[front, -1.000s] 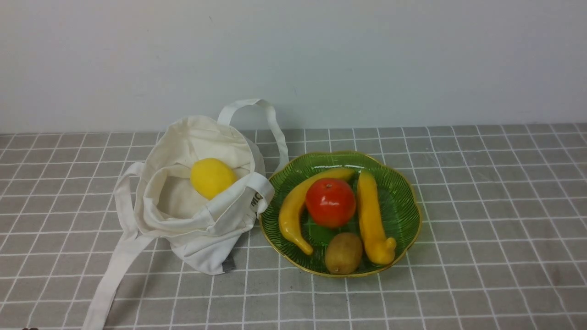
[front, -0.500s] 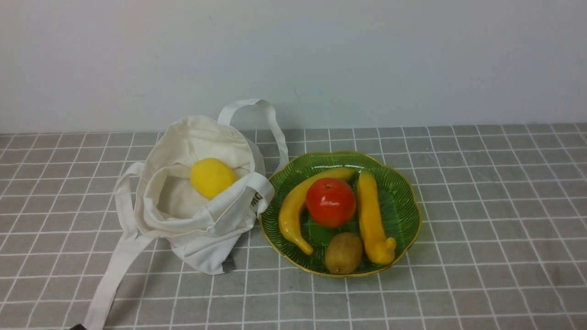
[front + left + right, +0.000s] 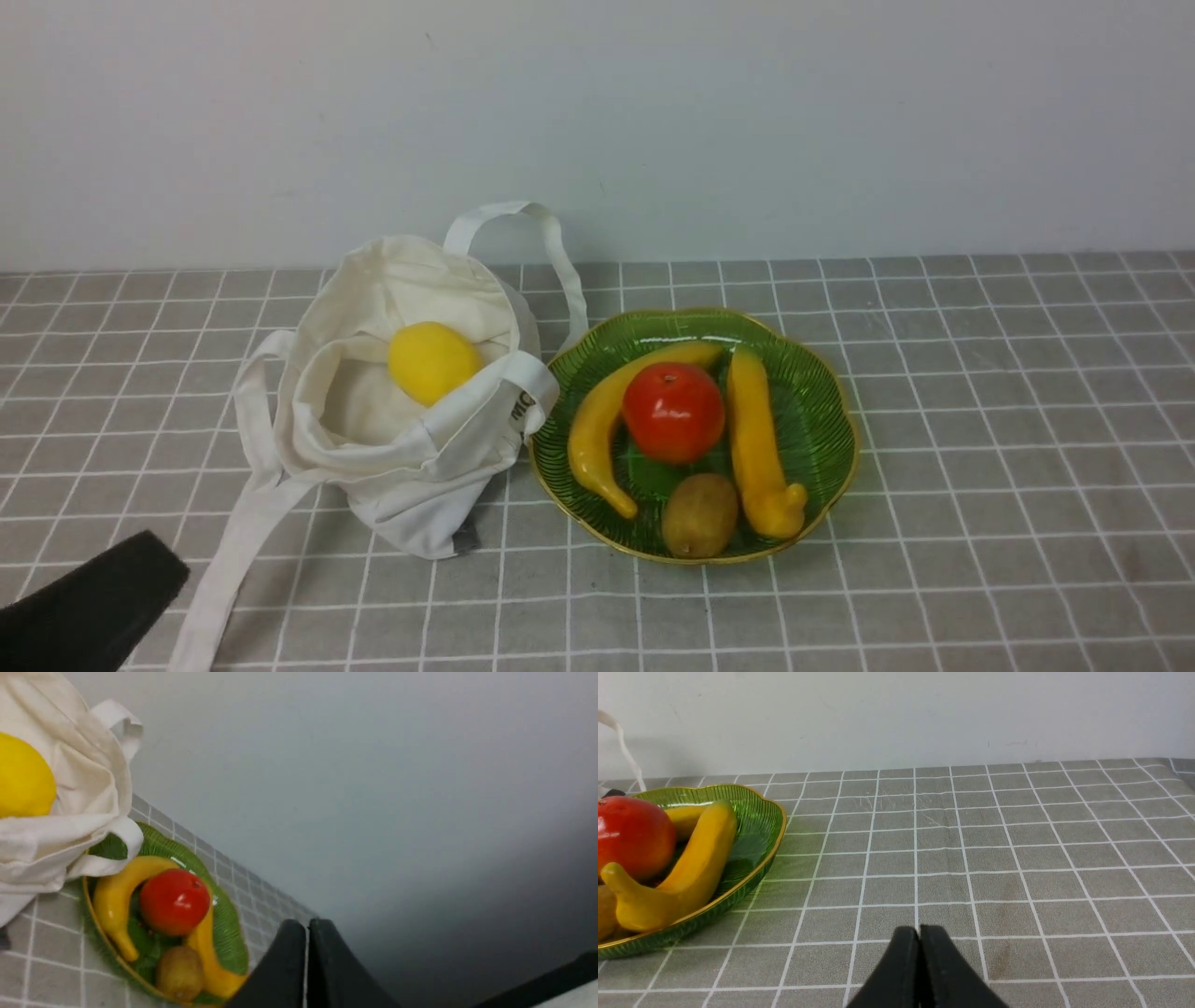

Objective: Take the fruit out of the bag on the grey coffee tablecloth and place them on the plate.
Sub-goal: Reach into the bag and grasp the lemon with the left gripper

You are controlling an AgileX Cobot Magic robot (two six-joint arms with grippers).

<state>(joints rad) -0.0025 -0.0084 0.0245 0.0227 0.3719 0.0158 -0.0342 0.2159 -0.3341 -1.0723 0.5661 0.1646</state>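
A yellow lemon (image 3: 432, 360) lies inside the open off-white bag (image 3: 392, 467), which slumps on the grey coffee tablecloth (image 3: 980, 448) left of centre. Just right of the bag sits the green plate (image 3: 826, 425). My left gripper (image 3: 140, 569) enters at the lower left, in front of the bag and short of its long handle. Its black fingers (image 3: 299, 952) press together, shut and empty. The lemon (image 3: 23, 777) and the plate (image 3: 231, 919) also show in the left wrist view. My right gripper (image 3: 919, 933) is shut and empty above bare cloth, to the right of the plate (image 3: 756, 826).
On the plate lie two bananas (image 3: 597, 425), a red-orange round fruit (image 3: 672, 411) and a brown kiwi (image 3: 698, 515). One bag handle (image 3: 224, 560) trails toward the front edge; another (image 3: 551, 243) loops up at the back. A pale wall (image 3: 747, 121) rises behind.
My left gripper has come into the front view from the lower left corner, moving up toward the bag. The bag, lemon and plate have not moved.
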